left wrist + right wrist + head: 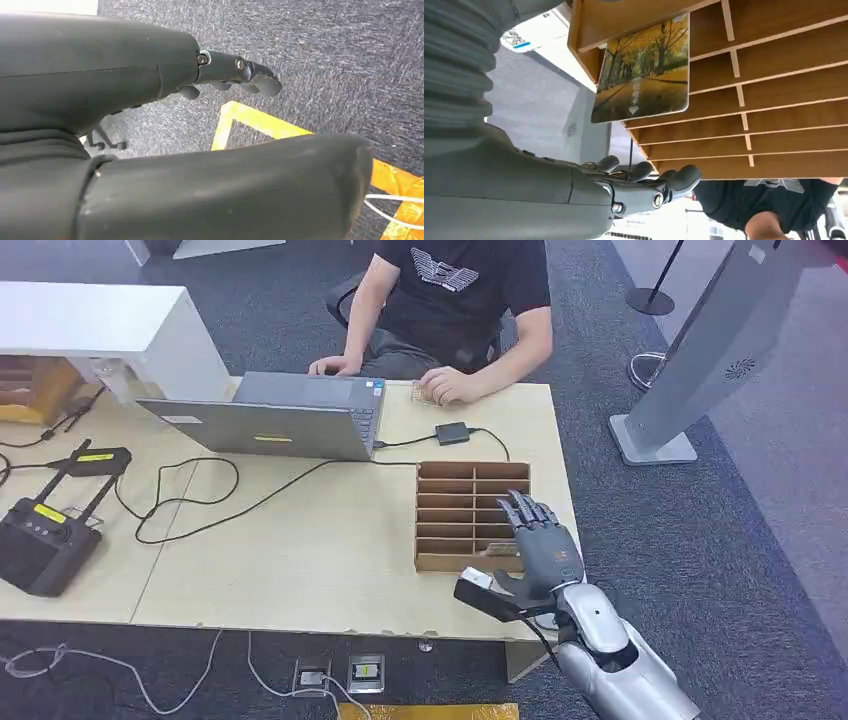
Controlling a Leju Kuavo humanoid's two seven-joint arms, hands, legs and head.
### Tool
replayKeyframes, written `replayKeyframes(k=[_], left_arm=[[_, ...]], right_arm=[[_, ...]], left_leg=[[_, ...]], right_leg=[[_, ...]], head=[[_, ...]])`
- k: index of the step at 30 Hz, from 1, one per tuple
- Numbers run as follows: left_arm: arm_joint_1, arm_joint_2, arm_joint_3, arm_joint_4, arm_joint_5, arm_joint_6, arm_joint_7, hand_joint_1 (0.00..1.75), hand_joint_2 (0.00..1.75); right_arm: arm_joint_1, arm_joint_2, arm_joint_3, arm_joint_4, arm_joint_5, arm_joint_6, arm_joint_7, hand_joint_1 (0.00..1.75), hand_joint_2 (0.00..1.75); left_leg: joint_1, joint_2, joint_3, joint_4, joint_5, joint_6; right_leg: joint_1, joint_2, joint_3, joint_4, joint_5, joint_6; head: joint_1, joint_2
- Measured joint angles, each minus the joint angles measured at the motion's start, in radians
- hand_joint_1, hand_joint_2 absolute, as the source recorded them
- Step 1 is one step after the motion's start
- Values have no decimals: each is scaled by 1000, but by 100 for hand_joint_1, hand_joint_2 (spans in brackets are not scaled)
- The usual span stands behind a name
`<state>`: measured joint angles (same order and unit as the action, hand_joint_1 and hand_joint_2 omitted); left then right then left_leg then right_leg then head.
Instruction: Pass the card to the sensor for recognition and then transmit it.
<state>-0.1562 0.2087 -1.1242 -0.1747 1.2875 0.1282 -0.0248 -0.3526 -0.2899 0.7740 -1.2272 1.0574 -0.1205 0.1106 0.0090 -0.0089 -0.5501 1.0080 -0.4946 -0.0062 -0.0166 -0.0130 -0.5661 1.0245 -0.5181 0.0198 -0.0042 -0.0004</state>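
Note:
A card (644, 70) printed with yellow autumn trees stands in a slot of the wooden slotted organizer (784, 85), sticking out past its edge. The organizer (450, 505) lies on the table's right part. My right hand (540, 540) hovers over its near right corner with fingers stretched out, holding nothing. In the right wrist view the fingers (664, 182) lie apart from the card, with a gap between them. My left hand (230, 70) hangs over dark carpet and holds nothing. A small black box (452, 433) on a cable sits just beyond the organizer.
A person sits at the table's far side with hands by an open laptop (290, 420). Cables, a black controller (45, 535) and a black device (95, 460) lie at the left. A grey kiosk stand (700, 360) rises on the floor at the right.

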Motion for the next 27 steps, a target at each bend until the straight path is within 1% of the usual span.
replayKeyframes(k=[2, 3, 4, 5, 17, 27], left_arm=[[0, 2, 0, 0, 1, 0, 0, 0, 0], [0, 2, 0, 0, 1, 0, 0, 0, 0], [0, 2, 0, 0, 1, 0, 0, 0, 0], [0, 2, 0, 0, 1, 0, 0, 0, 0], [0, 5, 0, 0, 1, 0, 0, 0, 0], [0, 5, 0, 0, -9, -5, 0, 0, 0]], right_arm=[[-1, 1, 0, 6, 0, 5, 0, 0, 175], [-1, 2, 0, 8, 0, 5, 0, 106, 175], [-2, 3, 0, 11, 0, 5, 0, 157, 175], [-2, 3, 0, 13, 0, 5, 0, 175, 175], [-3, 5, 0, 19, -15, 22, 2, 175, 175], [-5, 5, 0, 20, -25, 19, -11, 175, 175]], left_leg=[[0, 0, 0, 0, 0, 0], [0, 0, 0, 0, 0, 0], [0, 0, 0, 0, 0, 0], [0, 0, 0, 0, 0, 0], [0, 0, 0, 0, 0, 0], [0, 0, 0, 0, 0, 0]], right_leg=[[0, 0, 0, 0, 0, 0], [0, 0, 0, 0, 0, 0], [0, 0, 0, 0, 0, 0], [0, 0, 0, 0, 0, 0], [0, 0, 0, 0, 0, 0], [0, 0, 0, 0, 0, 0]], head=[[0, 0], [0, 0], [0, 0], [0, 0], [0, 0], [0, 0]])
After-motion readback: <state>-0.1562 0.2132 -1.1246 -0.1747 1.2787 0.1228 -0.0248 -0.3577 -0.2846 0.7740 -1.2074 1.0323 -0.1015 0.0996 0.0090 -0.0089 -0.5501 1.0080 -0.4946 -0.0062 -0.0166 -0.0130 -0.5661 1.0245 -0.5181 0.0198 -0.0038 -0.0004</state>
